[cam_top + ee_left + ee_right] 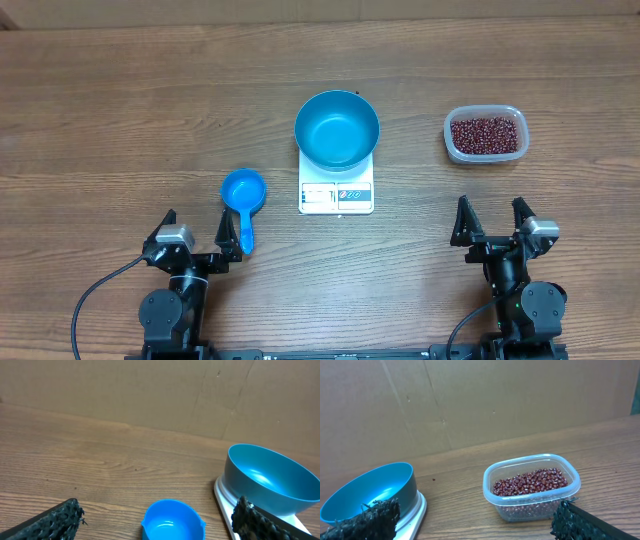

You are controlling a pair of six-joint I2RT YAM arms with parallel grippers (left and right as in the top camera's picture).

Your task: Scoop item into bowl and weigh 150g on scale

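An empty bright blue bowl (337, 128) stands on the white scale (336, 196) at the table's middle; both also show in the left wrist view, the bowl (267, 477) on the scale (225, 505). Dark red-brown beans (486, 134) fill a clear tub (455, 145) at the right, with the beans (530, 482) close ahead in the right wrist view. A small blue scoop (243, 195) lies left of the scale, its handle toward me. My left gripper (196, 233) stands open just left of the scoop's handle. My right gripper (493, 217) stands open, below the tub, holding nothing.
Brown wooden table (120, 110) all around. A cardboard wall (470, 400) rises at the table's far edge. The scoop's cup (172, 520) lies between my left fingers' line of sight, on the table.
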